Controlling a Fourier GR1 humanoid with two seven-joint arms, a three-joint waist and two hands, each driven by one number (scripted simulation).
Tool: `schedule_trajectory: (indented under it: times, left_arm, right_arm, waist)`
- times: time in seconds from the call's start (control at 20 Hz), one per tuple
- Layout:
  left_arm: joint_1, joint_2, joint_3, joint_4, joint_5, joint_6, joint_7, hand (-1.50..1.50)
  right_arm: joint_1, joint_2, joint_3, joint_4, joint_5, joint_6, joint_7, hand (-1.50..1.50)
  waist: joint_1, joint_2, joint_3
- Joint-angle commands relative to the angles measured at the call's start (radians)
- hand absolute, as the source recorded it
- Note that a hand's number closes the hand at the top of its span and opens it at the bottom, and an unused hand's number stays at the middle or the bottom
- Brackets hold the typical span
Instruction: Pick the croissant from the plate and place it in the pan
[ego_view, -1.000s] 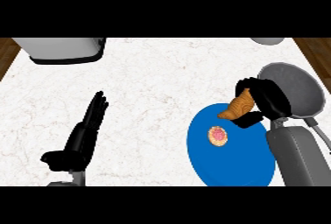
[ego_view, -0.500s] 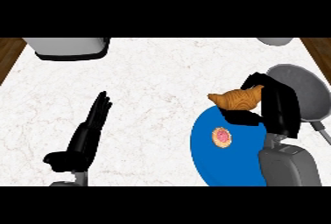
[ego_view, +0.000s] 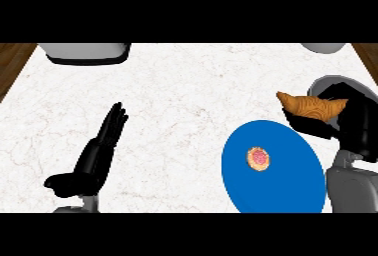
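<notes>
Holding the croissant (ego_view: 311, 107) in curled fingers, the right hand (ego_view: 347, 125) sits at the right side of the counter (ego_view: 184, 90), just beyond the far right rim of the blue plate (ego_view: 295, 190). The croissant is off the plate, beside the grey pan (ego_view: 334, 82), whose rim shows behind the hand. A small pink-topped pastry (ego_view: 258, 158) lies on the plate. The left hand (ego_view: 96, 155) rests at the near left, fingers straight and close together.

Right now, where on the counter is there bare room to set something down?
The wide marble stretch between the resting left hand and the blue plate is bare. The right side is crowded: the plate, a small pastry, the pan, and the right hand holding the croissant.
</notes>
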Motion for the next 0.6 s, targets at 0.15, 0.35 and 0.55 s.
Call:
schedule_trajectory:
  times: [0.15,0.35,0.55]
  left_arm:
    - [-0.039,-0.017,-0.001,0.026,-0.015,0.006,0.009,0.0]
    - [-0.065,-0.017,0.017,0.037,-0.01,0.005,0.017,0.0]
    - [-0.06,-0.038,-0.001,0.058,-0.028,0.013,-0.005,0.0]
  right_arm:
    - [-0.102,-0.179,-0.169,0.297,-0.002,-0.194,-0.169,1.5]
    - [-0.143,-0.212,-0.264,0.507,-0.098,-0.378,-0.32,1.5]
    - [-0.292,-0.302,-0.336,0.77,-0.205,-0.436,-0.464,1.5]
  waist:
    - [0.012,0.007,0.001]
    - [0.014,0.008,0.002]
    - [0.024,0.01,0.002]
